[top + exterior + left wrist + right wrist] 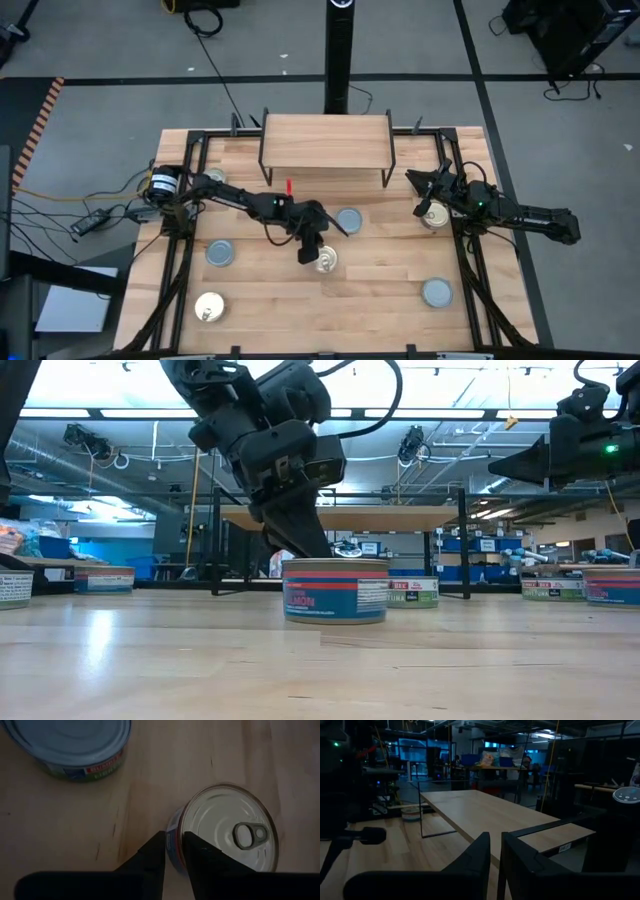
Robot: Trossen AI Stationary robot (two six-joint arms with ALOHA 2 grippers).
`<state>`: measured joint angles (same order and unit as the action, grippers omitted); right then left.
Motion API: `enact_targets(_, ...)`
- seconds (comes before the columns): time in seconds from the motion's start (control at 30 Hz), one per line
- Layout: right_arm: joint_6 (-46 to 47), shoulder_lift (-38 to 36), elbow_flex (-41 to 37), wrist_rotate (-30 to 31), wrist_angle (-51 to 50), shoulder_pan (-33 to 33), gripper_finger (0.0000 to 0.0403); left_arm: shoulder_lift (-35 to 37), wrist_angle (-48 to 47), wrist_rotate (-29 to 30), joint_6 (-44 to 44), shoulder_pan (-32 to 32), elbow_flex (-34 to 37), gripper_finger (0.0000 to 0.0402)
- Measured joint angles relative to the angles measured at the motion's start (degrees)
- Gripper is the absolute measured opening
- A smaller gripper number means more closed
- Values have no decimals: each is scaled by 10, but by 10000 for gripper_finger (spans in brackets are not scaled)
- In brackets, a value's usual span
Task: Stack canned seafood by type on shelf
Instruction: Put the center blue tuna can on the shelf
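Tins lie scattered over the worktop (400, 300) in front of the shelf (325, 142), whose board carries nothing yet, so no stack has been started. The left end effector (312, 252) is down at the gold-lidded tin (326, 260), the one nearest the shelf's front on that side apart from a grey-lidded tin (349, 220) lying between them. Its wrist view shows the two fingers nearly together at the tin's edge, not yet gripping it. The right end effector (432, 196) hangs beside the shelf's right end, above another gold-lidded tin (435, 216), fingers almost closed on nothing, seemingly waiting. Other tins (221, 252) lie well forward of the shelf.
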<state>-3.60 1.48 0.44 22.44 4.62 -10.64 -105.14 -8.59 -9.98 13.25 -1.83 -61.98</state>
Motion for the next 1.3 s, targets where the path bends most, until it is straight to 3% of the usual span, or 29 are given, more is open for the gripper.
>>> enact_targets(0.2,0,0,0,0,0,0,62,-1,-32,0,-52,-11,-18,88)
enact_targets(0.37,0,0,0,0,0,0,62,-4,-77,9,-99,-22,-57,125)
enact_targets(0.53,0,0,0,0,0,0,62,-3,-142,-3,-82,-19,-87,151)
enact_targets(0.8,0,0,0,0,0,0,62,-3,-152,-52,-10,-19,-88,128)
enact_targets(1.3,0,0,0,0,0,0,62,-11,-146,-17,49,-18,-89,106)
